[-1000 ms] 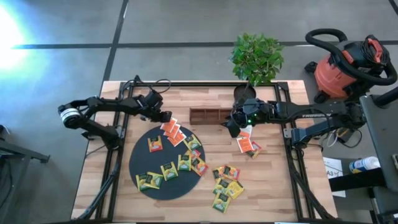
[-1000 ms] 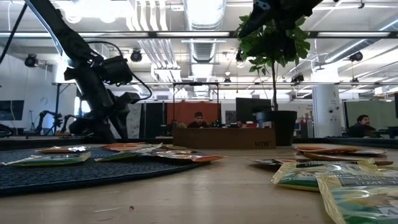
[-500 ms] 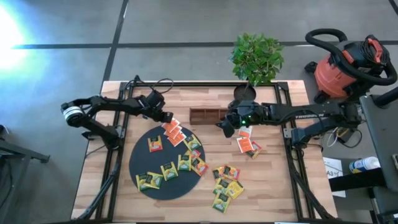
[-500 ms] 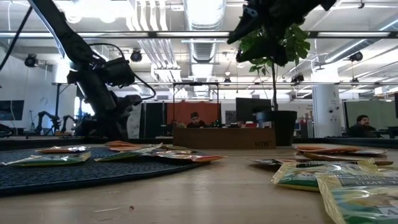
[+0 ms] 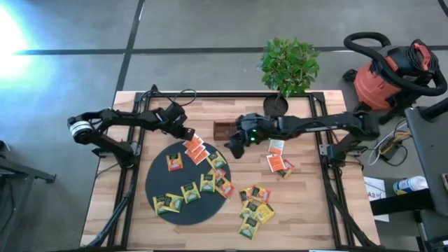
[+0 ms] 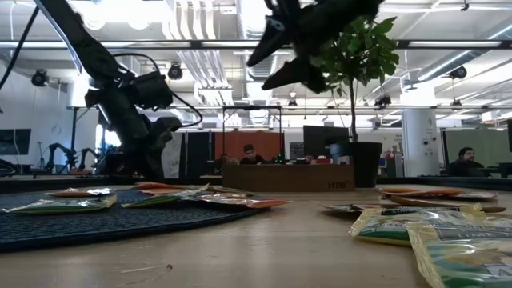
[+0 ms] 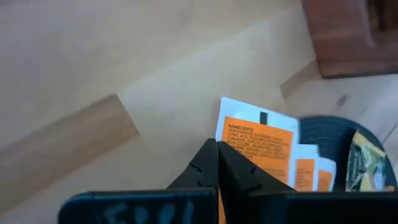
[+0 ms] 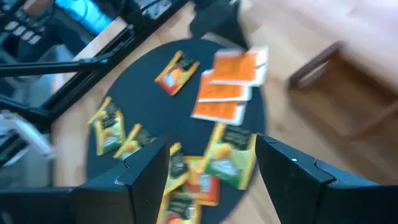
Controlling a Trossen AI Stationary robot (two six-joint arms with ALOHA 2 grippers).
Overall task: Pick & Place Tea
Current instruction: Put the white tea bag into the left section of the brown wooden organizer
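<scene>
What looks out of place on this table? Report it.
Tea sachets lie scattered loose on the bare table, off the black mat. One orange sachet overhangs the mat's edge.

The desk (image 5: 308,210) is showing pale wood planks with a smooth, faintly shiny finish. The round mat (image 5: 162,183) is looking black, matt and finely ribbed. The tea sachets (image 5: 195,150) are looking like printed paper with a slight sheen. The small box (image 5: 225,128) is showing dark brown wood. The left hand (image 7: 217,163) is looking like matt black plastic.
</scene>
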